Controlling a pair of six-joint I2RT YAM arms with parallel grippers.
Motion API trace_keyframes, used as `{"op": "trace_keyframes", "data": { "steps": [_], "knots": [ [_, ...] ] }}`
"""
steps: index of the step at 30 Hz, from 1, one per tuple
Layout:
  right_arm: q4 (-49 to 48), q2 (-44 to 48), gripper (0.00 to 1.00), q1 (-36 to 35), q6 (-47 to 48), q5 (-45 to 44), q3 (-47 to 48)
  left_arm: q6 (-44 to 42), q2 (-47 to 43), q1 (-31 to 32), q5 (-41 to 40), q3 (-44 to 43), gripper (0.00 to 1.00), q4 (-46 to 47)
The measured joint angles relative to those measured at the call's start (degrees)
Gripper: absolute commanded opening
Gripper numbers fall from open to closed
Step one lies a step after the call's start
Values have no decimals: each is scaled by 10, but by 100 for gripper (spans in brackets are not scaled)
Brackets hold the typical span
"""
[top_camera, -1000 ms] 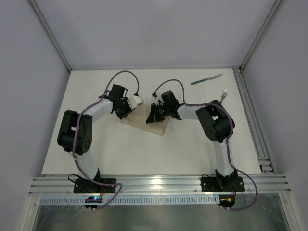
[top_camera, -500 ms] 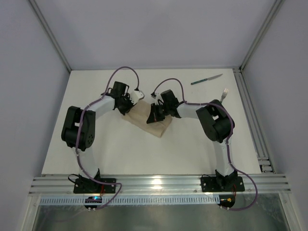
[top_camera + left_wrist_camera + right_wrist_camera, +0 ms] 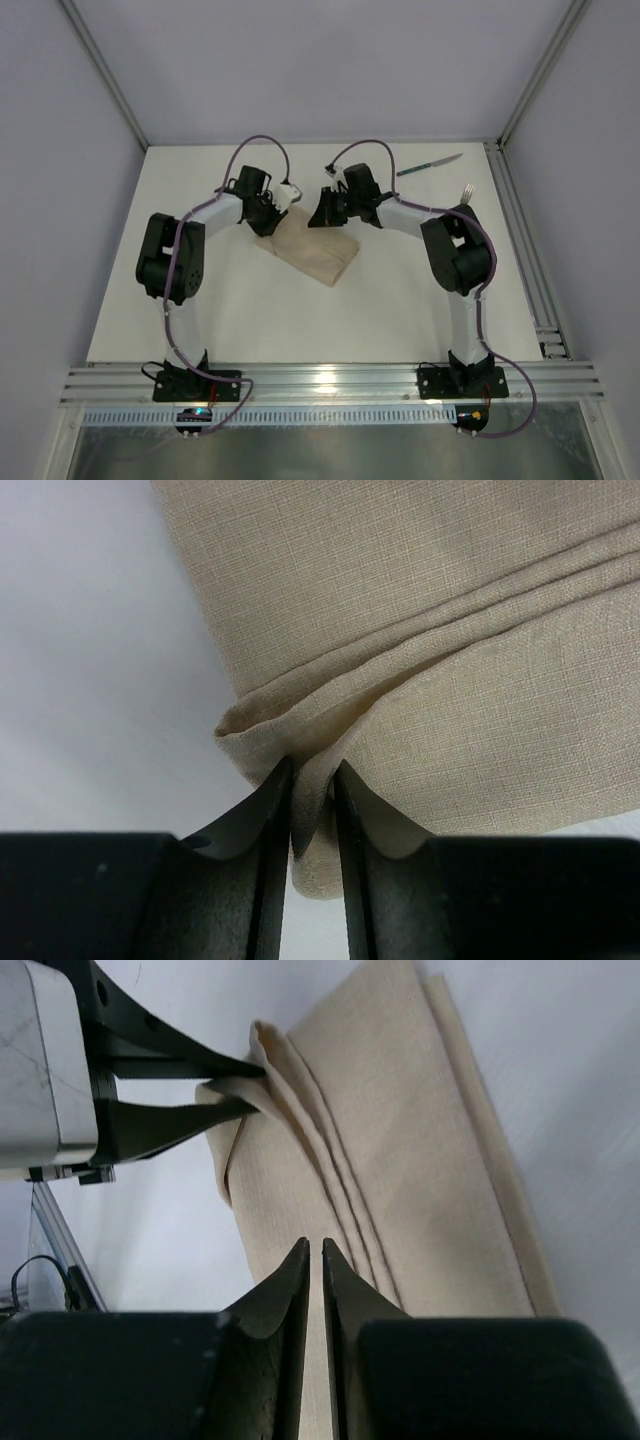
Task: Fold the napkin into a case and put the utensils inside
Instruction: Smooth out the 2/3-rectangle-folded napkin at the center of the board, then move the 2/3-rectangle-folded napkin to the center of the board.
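Note:
The napkin (image 3: 315, 255) is a beige-tan cloth folded into an oblong with layered pleats, lying mid-table. My left gripper (image 3: 272, 218) is at its far left corner. In the left wrist view that gripper (image 3: 312, 765) is shut on a raised fold of the napkin (image 3: 430, 630). My right gripper (image 3: 322, 215) hovers over the far end of the cloth. Its jaws (image 3: 314, 1243) are all but shut, with a thin slit between them and nothing in it, above the napkin (image 3: 400, 1160). The left gripper (image 3: 255, 1088) shows there pinching the corner. The knife (image 3: 428, 165) and fork (image 3: 466, 195) lie at the far right.
An aluminium rail (image 3: 520, 240) runs along the table's right edge, just past the fork. Grey walls close in the back and both sides. Both arm bases sit on the rail at the near edge (image 3: 320, 380).
My right gripper has come off the napkin and moved toward the far side, its jaws parting a sliver. The left gripper has shifted slightly farther back with the cloth's corner.

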State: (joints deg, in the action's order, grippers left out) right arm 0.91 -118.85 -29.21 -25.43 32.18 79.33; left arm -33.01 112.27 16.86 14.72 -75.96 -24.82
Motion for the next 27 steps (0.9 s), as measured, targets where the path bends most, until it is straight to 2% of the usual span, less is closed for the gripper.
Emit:
{"op": "trace_keyframes", "data": {
  "steps": [3, 6, 17, 25, 27],
  "knots": [
    [-13, -12, 20, 1, -9, -14, 18, 16, 7, 0, 1, -11, 27, -3],
    [-11, -21, 21, -6, -4, -29, 19, 29, 13, 0, 2, -21, 27, -7],
    [-10, -11, 7, -54, 54, -47, -36, 57, 24, 0, 3, -37, 28, -20],
    [23, 8, 4, -58, 63, -41, -67, 84, 24, 0, 20, -39, 46, -37],
    [32, 9, 4, -54, 69, -37, -68, 88, 23, 0, 33, -46, 48, -56]
  ]
}}
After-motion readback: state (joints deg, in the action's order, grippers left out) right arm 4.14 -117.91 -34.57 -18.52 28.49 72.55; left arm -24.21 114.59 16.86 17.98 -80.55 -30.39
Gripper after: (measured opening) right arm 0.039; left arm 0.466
